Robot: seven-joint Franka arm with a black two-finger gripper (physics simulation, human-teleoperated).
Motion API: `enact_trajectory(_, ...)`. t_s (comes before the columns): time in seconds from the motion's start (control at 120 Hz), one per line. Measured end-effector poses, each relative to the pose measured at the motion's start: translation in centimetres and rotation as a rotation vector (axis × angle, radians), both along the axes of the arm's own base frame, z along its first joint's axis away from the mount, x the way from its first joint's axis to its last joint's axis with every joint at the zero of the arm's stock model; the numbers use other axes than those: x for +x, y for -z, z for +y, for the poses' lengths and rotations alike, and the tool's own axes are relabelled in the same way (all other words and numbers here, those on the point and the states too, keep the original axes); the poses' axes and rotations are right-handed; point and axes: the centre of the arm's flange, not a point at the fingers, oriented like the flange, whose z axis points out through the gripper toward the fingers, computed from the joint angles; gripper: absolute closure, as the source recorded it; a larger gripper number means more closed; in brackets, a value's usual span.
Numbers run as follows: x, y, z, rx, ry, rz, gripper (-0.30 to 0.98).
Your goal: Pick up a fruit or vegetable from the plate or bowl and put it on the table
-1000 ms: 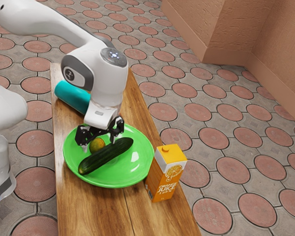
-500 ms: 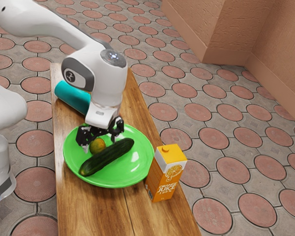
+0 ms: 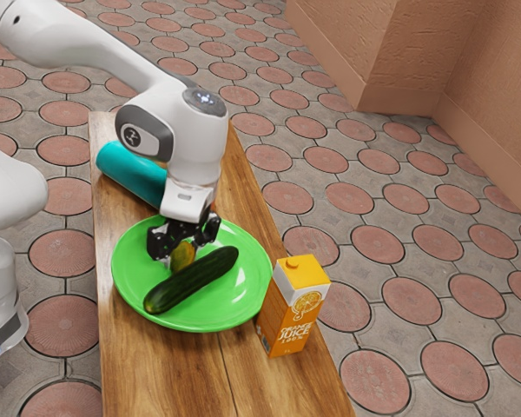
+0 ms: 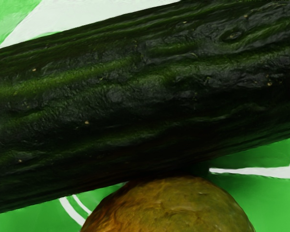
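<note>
Gripper (image 3: 182, 254) has its two fingers drawn in on opposite sides of a roundish yellow-green fruit (image 3: 183, 257), and as far as the exterior view shows, they are clamped on it. The fruit is in the plate, close against the long side of the cucumber; whether the two actually touch I can't tell. It could be a mango, so I'd expect it to be fairly light, firm, with a little give under smooth skin. The curve is what could make it slip: the hold wants to be low, around its widest part, with even pressure on both flanks and no hard squeeze that might bruise it or squirt it out. A straight lift first seems wise, since the cucumber (image 3: 194, 279) lies right alongside and could be dragged or rolled. That one looks heavier, long and stiff, and would be best taken across its middle.

Around them is the green plate (image 3: 235, 301), shallow and wide, resting on the wooden table (image 3: 130, 365). Just beside its rim stands the juice carton (image 3: 297, 304); on the far side lies the turquoise cylinder (image 3: 132, 174).

Counting up: one roundish fruit, one cucumber, one plate, one carton, one cylinder. The fruit has yet to reach the table.
</note>
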Motion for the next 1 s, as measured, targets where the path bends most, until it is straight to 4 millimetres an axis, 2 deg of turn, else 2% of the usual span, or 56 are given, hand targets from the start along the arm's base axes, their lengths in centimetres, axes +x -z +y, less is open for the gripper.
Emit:
enact_trajectory(0.067, 0.1, -0.4, -0.1, 0.0, 0.002, -0.014, 0.47)
enact_trajectory(0.183, 0.5, -2.3, 0.0, -0.001, -0.007, -0.06, 0.43)
enact_trajectory(0.342, 2.9, -7.4, 2.2, -0.027, -0.066, -0.143, 0.43)
enact_trajectory(0.4, 2.9, -8.9, 2.3, -0.022, -0.062, -0.172, 0.43)
enact_trajectory(0.475, 0.4, -12.0, -0.3, 0.012, -0.01, -0.244, 0.43)
enact_trajectory(0.55, -2.9, -14.0, -3.7, 0.016, 0.061, -0.279, 0.42)
enact_trajectory(0.683, -8.6, -15.1, -9.4, 0.021, 0.185, -0.284, 0.42)
enact_trajectory(0.733, -10.3, -14.7, -11.4, 0.02, 0.235, -0.265, 0.42)
enact_trajectory(0.817, -11.8, -12.5, -15.1, 0.043, 0.304, -0.199, 0.42)
enact_trajectory(0.925, -12.5, -9.5, -18.9, 0.065, 0.352, -0.128, 0.43)
enact_trajectory(1.0, -11.7, -8.3, -21.3, 0.071, 0.364, -0.094, 0.43)
